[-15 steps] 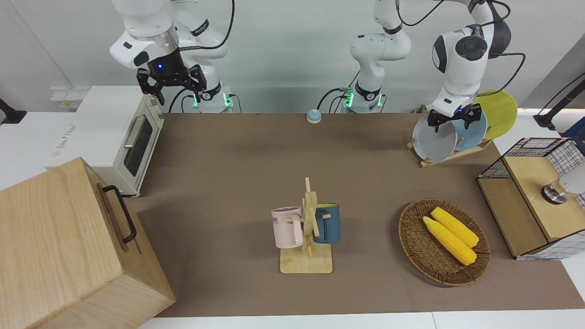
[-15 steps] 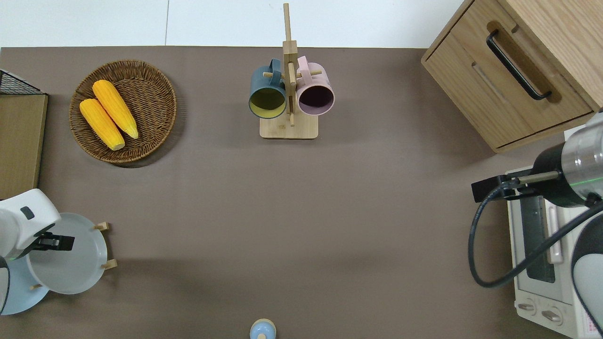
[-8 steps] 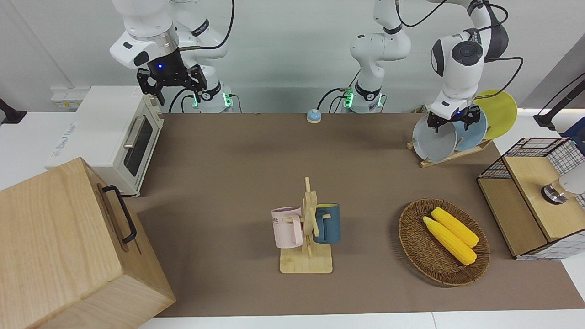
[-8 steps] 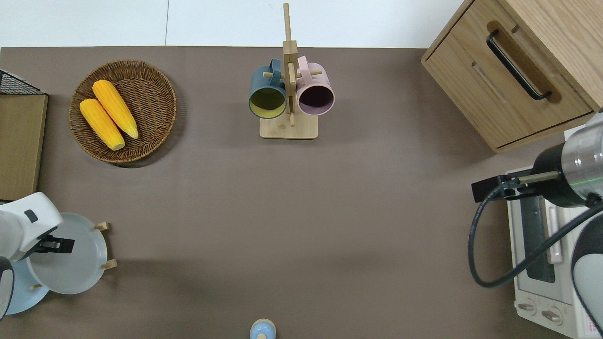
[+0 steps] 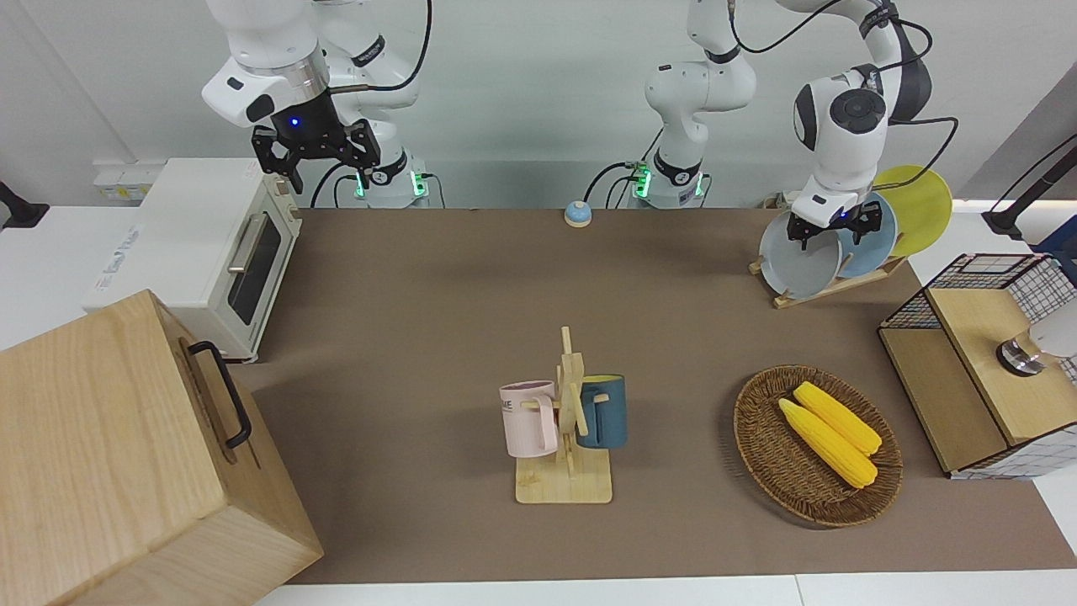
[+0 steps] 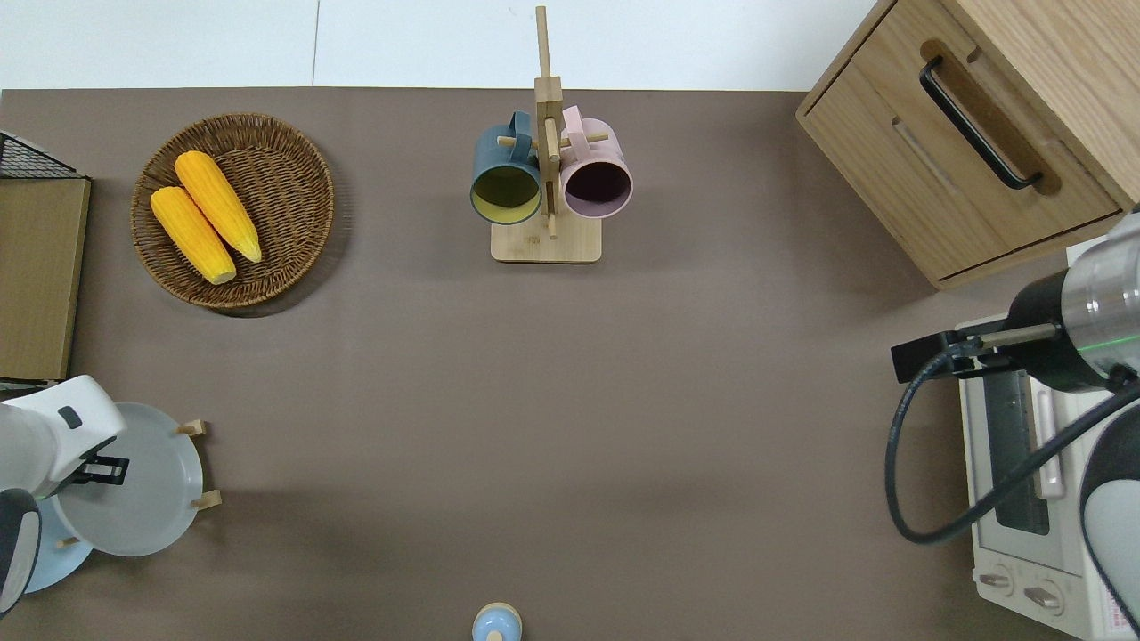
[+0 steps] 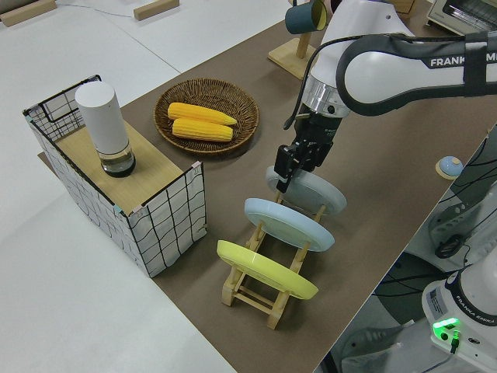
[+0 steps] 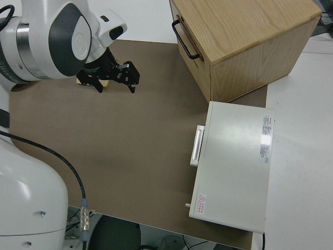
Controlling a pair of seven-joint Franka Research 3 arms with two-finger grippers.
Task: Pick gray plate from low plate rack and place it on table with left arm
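Note:
The gray plate (image 5: 798, 259) leans in the slot of the low plate rack (image 5: 833, 287) farthest from the robots, at the left arm's end of the table (image 5: 437, 320). My left gripper (image 5: 829, 229) is open at the plate's top rim, one finger on each side of it. From above, the left gripper (image 6: 96, 469) hangs over the gray plate (image 6: 147, 503). The left side view shows the left gripper (image 7: 286, 169) down at the rim of the gray plate (image 7: 320, 194). My right gripper (image 5: 320, 168) is parked and open.
A sky-blue plate (image 7: 289, 224) and a yellow plate (image 7: 264, 270) fill the other rack slots. Close by are a wicker basket (image 5: 761, 438) with corn, a wire basket (image 5: 976, 295), a mug stand (image 5: 565, 446), a toaster oven (image 5: 202, 244), a wooden cabinet (image 5: 126, 454) and a small bell (image 5: 577, 214).
The left gripper has sunk lower and shifted a little toward the robots, closing in on the gray plate's top rim. The plate and the right arm have not moved.

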